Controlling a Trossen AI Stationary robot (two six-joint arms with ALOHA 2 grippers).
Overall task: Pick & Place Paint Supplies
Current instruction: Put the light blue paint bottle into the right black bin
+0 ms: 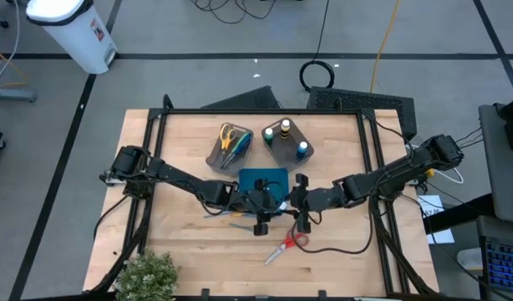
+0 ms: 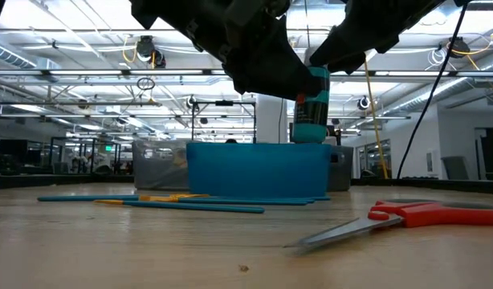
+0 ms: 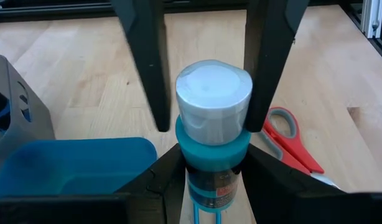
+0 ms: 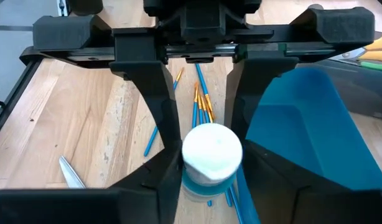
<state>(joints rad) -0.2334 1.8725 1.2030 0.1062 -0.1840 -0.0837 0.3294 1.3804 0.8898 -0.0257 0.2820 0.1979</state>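
— What's left, nearest first?
— Red-handled steel scissors [image 2: 407, 215] and thin blue-and-orange brushes [image 2: 190, 206] lie loose on the table.
— And the teal, white-capped paint bottle [image 3: 213, 93]?
— Above the teal tray [image 2: 254, 168], clamped in the left gripper [image 3: 209, 168]. Right gripper [image 4: 209, 168] flanks it — grip unclear.
— Farther?
— Grey bins [image 1: 277, 150] hold bottles [image 1: 285, 128] — partly done.

The desk [image 1: 181, 251] is pale wood with visible grain, smooth and faintly shiny. The teal tray [image 2: 258, 170] looks like smooth moulded plastic with a soft sheen. The paint bottle [image 3: 213, 134] at the centre of the frame has a matt white cap, a smooth teal body and a glossy printed label. The scissors [image 2: 391, 219] at lower right have bare grey metal blades and glossy red plastic handles. The brushes [image 4: 200, 99] have smooth blue and orange painted shafts.
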